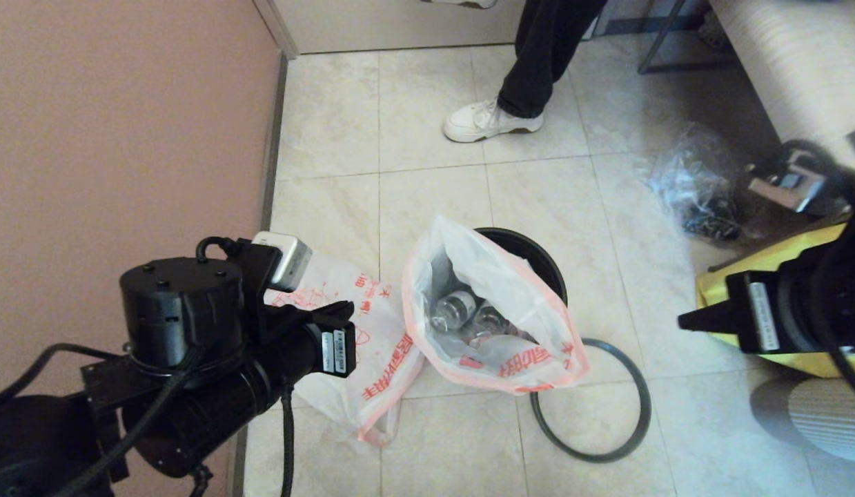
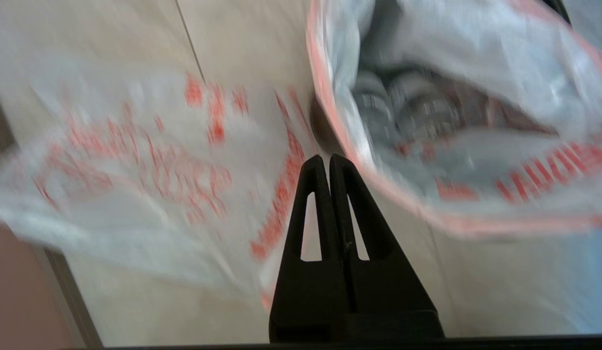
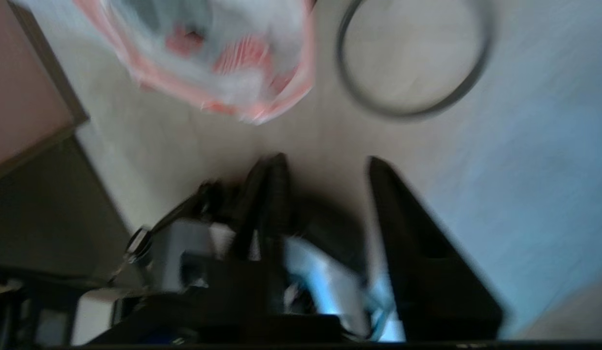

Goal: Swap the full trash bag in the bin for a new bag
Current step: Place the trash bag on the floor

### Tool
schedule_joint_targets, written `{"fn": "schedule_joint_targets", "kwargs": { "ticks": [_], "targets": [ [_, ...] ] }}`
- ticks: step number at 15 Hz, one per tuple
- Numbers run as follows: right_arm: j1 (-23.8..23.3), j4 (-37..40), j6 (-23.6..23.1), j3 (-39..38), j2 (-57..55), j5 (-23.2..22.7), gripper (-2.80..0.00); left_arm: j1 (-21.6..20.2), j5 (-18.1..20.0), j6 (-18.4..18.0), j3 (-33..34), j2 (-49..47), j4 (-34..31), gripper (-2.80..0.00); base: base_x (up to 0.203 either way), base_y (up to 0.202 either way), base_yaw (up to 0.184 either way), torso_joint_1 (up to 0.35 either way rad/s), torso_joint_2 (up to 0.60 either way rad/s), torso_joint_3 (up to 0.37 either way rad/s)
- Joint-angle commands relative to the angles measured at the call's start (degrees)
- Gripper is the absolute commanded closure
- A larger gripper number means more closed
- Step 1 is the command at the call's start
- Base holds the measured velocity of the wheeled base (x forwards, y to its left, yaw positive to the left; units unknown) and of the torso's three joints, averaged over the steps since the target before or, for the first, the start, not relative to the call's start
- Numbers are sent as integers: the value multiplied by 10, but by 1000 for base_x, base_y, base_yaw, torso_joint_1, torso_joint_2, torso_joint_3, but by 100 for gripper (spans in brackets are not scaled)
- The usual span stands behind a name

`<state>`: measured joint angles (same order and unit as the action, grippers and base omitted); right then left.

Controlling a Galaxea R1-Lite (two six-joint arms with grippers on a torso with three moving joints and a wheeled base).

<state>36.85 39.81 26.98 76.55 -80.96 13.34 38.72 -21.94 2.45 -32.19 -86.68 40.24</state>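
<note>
The full trash bag stands in the bin, its mouth open over clear bottles. The bin's dark ring rim lies on the tiles beside it. The new bag is spread flat on the floor left of the bin. My left gripper hovers over the new bag. In the left wrist view its tips are shut on nothing, between the new bag and the full bag. My right gripper hangs right of the bin; in the right wrist view it is open and empty.
A pink wall runs along the left. A person's leg and white shoe stand behind the bin. At the right lie a clear plastic bag and a yellow fabric bag.
</note>
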Motion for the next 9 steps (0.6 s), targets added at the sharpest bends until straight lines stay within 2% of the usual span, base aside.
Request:
{"fn": "schedule_joint_targets", "kwargs": {
  "ticks": [1,3,4,9],
  "targets": [
    [21,-10,33,-20,-69,-7,-280,1,-13,-22,6,-44,66,0,0,0,0,0,0,0],
    [36,-37,75,-22,-116,-36,-280,-4,-17,-50,20,-61,149,0,0,0,0,0,0,0],
    [36,-44,88,-21,-135,-48,-280,-8,-18,-57,24,-63,168,0,0,0,0,0,0,0],
    [8,-50,110,-20,-198,-79,-280,-10,-15,-55,18,-70,200,0,0,0,0,0,0,0]
  ]
}}
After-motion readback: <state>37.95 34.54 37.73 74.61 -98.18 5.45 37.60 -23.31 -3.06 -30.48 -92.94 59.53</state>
